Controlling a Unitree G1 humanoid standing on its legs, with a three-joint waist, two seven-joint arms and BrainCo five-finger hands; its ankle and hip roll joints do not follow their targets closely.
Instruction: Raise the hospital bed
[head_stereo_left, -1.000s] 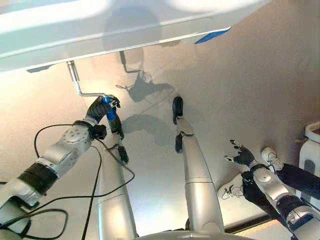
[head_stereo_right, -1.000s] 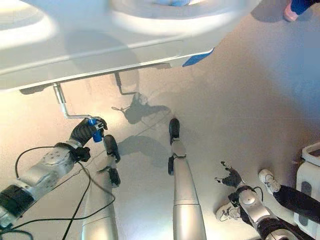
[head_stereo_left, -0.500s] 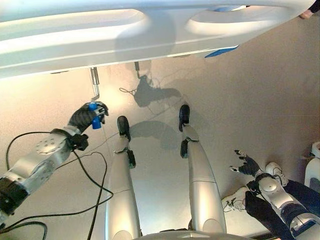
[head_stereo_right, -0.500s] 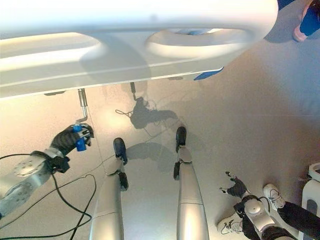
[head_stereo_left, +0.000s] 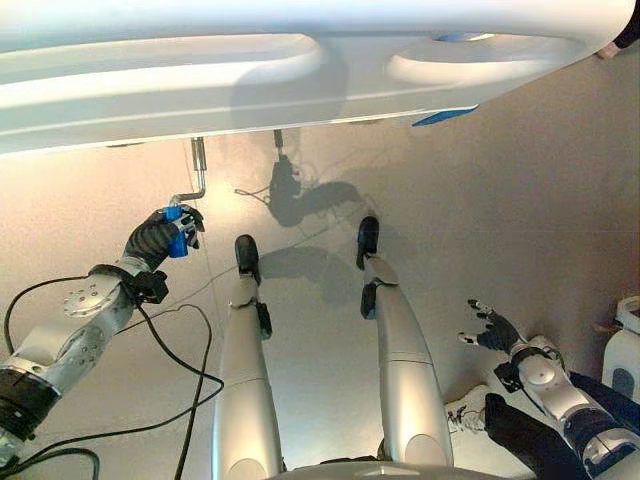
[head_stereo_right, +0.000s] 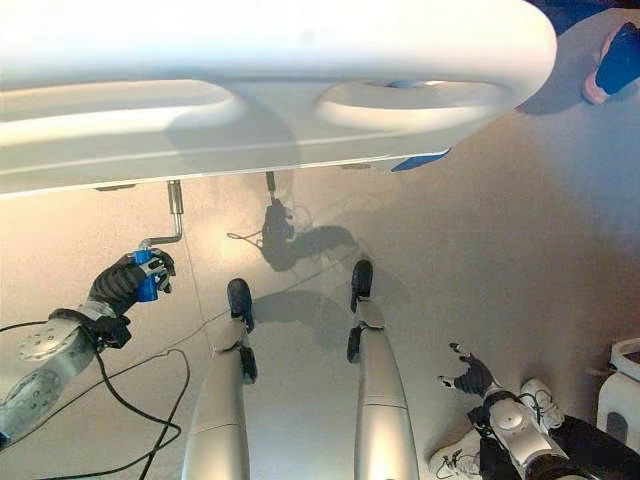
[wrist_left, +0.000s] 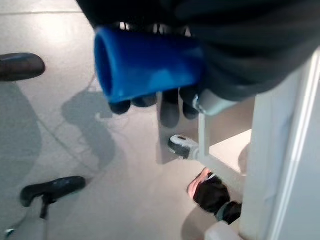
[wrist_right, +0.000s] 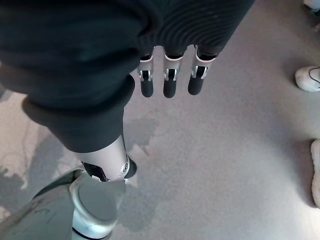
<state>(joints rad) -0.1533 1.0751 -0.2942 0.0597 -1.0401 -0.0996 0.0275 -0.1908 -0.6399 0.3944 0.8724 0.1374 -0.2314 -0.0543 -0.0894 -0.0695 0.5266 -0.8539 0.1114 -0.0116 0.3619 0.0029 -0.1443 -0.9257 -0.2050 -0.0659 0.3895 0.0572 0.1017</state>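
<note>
The white footboard of the hospital bed (head_stereo_left: 300, 70) spans the top of both eye views. A metal crank (head_stereo_left: 197, 170) hangs from under the bed at the left and ends in a blue handle (head_stereo_left: 175, 217). My left hand (head_stereo_left: 155, 238) is shut on that blue handle (wrist_left: 145, 65), fingers curled round it, below and left of the crank's shaft. My right hand (head_stereo_left: 490, 328) hangs low at the right, away from the bed, fingers straight and spread, holding nothing (wrist_right: 167, 82).
The crank's shadow lies on the floor near the middle. A blue tag (head_stereo_left: 440, 116) marks the bed's underside at right. A person's shoe (head_stereo_right: 615, 60) shows at top right. A white bin (head_stereo_left: 625, 350) stands at far right.
The crank handle has swung from right of its shaft, round to below and left of it, with my left hand on it. The camera has shifted. My right hand stays low.
</note>
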